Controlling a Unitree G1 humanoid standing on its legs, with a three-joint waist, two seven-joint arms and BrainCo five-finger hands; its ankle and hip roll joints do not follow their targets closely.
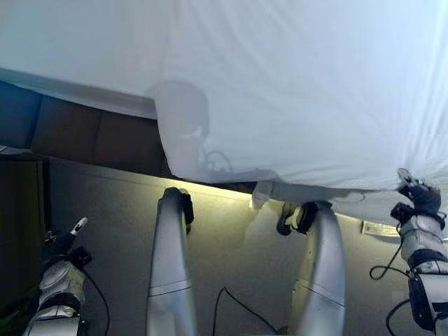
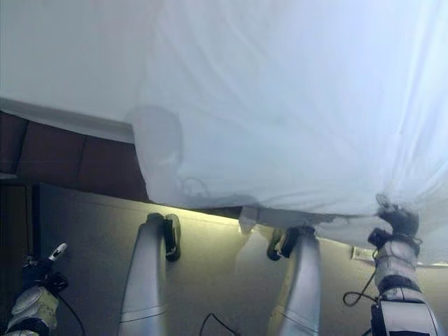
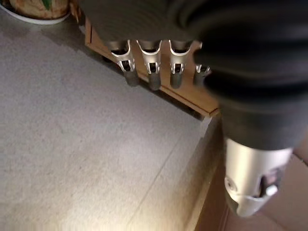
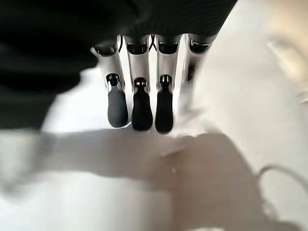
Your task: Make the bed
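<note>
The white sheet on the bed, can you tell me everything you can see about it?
The white sheet looks like thin, soft cloth, spread wide over the bed with long shallow creases. Its near edge hangs a little over the bed's side above the grey floor, and to the left it stops short, leaving a dark stretch of the bed's side uncovered. The right hand is at its near edge with straight fingers over the cloth.
</note>
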